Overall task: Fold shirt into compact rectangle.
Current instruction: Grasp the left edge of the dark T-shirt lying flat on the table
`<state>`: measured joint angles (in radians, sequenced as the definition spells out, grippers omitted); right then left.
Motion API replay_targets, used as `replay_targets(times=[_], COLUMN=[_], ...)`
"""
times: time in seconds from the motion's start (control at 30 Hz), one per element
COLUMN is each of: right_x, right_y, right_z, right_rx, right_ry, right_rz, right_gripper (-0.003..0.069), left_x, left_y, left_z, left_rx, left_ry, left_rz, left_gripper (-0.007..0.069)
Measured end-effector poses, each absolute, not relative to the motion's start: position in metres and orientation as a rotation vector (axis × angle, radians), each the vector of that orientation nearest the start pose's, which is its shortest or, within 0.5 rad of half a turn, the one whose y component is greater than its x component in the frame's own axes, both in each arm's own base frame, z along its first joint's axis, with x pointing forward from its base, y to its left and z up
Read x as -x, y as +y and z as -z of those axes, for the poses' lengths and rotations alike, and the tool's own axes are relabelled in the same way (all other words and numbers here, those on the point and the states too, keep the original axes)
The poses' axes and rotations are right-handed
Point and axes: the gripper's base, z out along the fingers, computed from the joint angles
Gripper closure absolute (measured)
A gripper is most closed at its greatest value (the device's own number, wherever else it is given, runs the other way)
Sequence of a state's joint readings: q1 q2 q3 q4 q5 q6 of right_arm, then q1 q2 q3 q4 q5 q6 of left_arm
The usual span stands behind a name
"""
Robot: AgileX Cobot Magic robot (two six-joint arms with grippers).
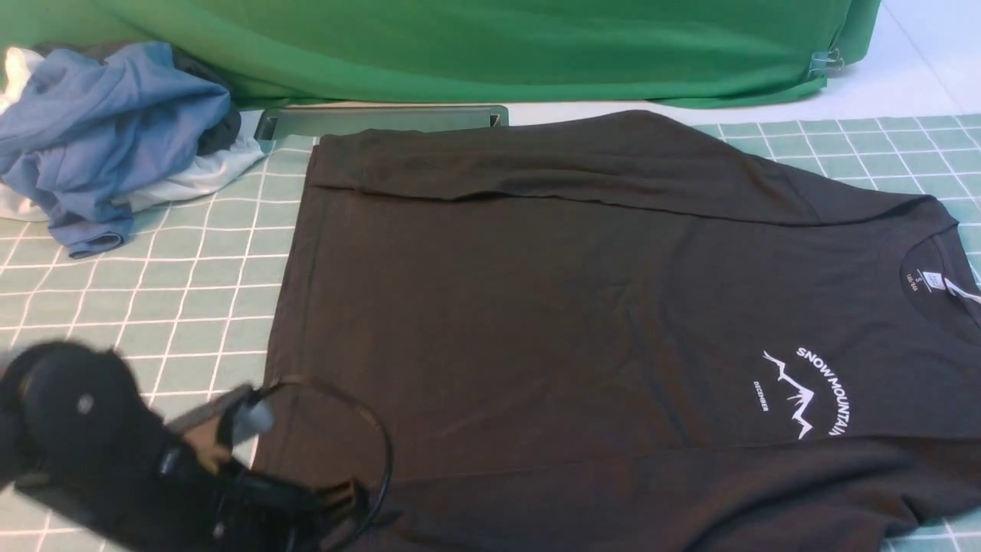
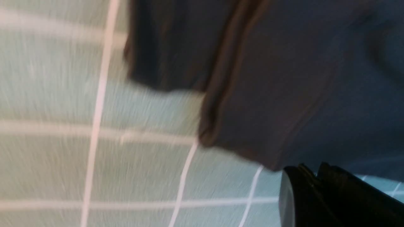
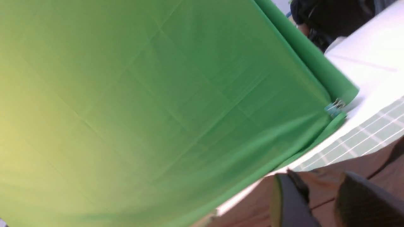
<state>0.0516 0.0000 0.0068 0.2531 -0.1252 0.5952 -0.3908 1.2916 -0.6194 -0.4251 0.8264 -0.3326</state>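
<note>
**Black shirt lies flat, my left fingers at its hem corner**

The shirt [image 1: 536, 307] lies spread over the checked mat [image 1: 191, 291] on the table [image 1: 881, 84]. Its hem is toward the left edge, its collar toward the right edge, and the white print faces up. One sleeve is folded across the body along the far side.

My left fingers [image 2: 300, 195] are at the shirt's near-left corner, just beside the hem. They are closed with nothing between them, but that wrist view is smeared, so I cannot tell whether they touch the cloth. In the front view they are dark against dark fabric and hard to pick out.

My right fingers [image 3: 290, 201] stand apart with nothing between them. They are above the shirt and face the green cloth [image 3: 157, 94] at the far edge. My right arm is outside the front view, which also cuts off the collar and the near side of the shirt.
</note>
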Motion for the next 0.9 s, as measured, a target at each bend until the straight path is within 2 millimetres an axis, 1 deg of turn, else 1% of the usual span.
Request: replay_targets(times=[0.07,0.1,0.13,0.17,0.2,0.23,0.27,0.3,0.33,0.37,0.4,0.43,0.47,0.5,0.53,0.57,0.6,0.63,0.7,0.73,0.8,0.9], right_x=[-0.054,-0.053,-0.050,-0.046,-0.043,-0.040,-0.039,-0.039,-0.041,-0.044,-0.051,-0.067,-0.077,-0.085,-0.093,-0.106,-0.113,-0.127,-0.138,-0.140,-0.156,-0.170], right_y=[0.000,0.001,0.002,0.002,0.003,0.004,0.005,0.005,0.009,0.010,0.013,0.016,0.017,0.018,0.018,0.020,0.020,0.022,0.024,0.024,0.027,0.029], right_z=[-0.225,-0.233,-0.247,-0.265,-0.282,-0.308,-0.327,-0.327,-0.363,-0.371,-0.376,-0.381,-0.382,-0.384,-0.380,-0.376,-0.372,-0.365,-0.355,-0.355,-0.340,-0.328], right_rx=[-0.596,-0.586,-0.546,-0.472,-0.425,-0.341,-0.281,-0.281,-0.178,-0.146,-0.098,-0.037,0.016,0.062,0.101,0.149,0.178,0.208,0.235,0.238,0.278,0.300], right_ry=[1.267,1.267,1.250,1.240,1.220,1.223,1.250,1.250,1.353,1.411,1.532,1.705,1.843,1.941,2.063,2.181,2.268,2.362,2.468,2.474,2.588,2.666], right_rz=[-0.771,-0.783,-0.776,-0.735,-0.715,-0.648,-0.599,-0.599,-0.512,-0.479,-0.429,-0.354,-0.289,-0.237,-0.191,-0.147,-0.122,-0.108,-0.100,-0.099,-0.091,-0.085], right_gripper=[0.0445,0.0482,0.0517,0.0571,0.0594,0.0613,0.0623,0.0623,0.0628,0.0628,0.0628,0.0628,0.0628,0.0628,0.0628,0.0628,0.0627,0.0626,0.0624,0.0624,0.0617,0.0608], left_x=[-0.180,-0.184,-0.187,-0.189,-0.190,-0.191,-0.191,-0.191,-0.191,-0.191,-0.190,-0.188,-0.187,-0.186,-0.186,-0.188,-0.190,-0.192,-0.196,-0.196,-0.203,-0.210], left_y=[-0.101,-0.101,-0.101,-0.100,-0.100,-0.099,-0.099,-0.098,-0.097,-0.097,-0.096,-0.095,-0.094,-0.092,-0.091,-0.091,-0.090,-0.090,-0.092,-0.092,-0.094,-0.097], left_z=[-0.211,-0.217,-0.223,-0.228,-0.229,-0.231,-0.231,-0.231,-0.229,-0.228,-0.225,-0.220,-0.217,-0.213,-0.211,-0.208,-0.206,-0.204,-0.199,-0.199,-0.189,-0.177], left_rx=[0.263,0.241,0.225,0.213,0.210,0.200,0.194,0.192,0.180,0.184,0.189,0.194,0.193,0.189,0.186,0.176,0.167,0.160,0.146,0.146,0.139,0.138], left_ry=[3.022,3.016,3.014,3.017,3.018,3.013,3.009,3.009,3.012,3.018,3.023,3.038,3.044,3.044,3.035,3.010,2.988,2.968,2.950,2.950,2.937,2.942], left_rz=[0.526,0.498,0.470,0.438,0.427,0.410,0.397,0.394,0.368,0.361,0.353,0.334,0.322,0.308,0.298,0.287,0.283,0.283,0.281,0.281,0.274,0.265], left_gripper=[0.0528,0.0509,0.0487,0.0459,0.0445,0.0414,0.0389,0.0384,0.0342,0.0328,0.0312,0.0286,0.0273,0.0259,0.0249,0.0240,0.0235,0.0230,0.0228,0.0228,0.0228,0.0228])
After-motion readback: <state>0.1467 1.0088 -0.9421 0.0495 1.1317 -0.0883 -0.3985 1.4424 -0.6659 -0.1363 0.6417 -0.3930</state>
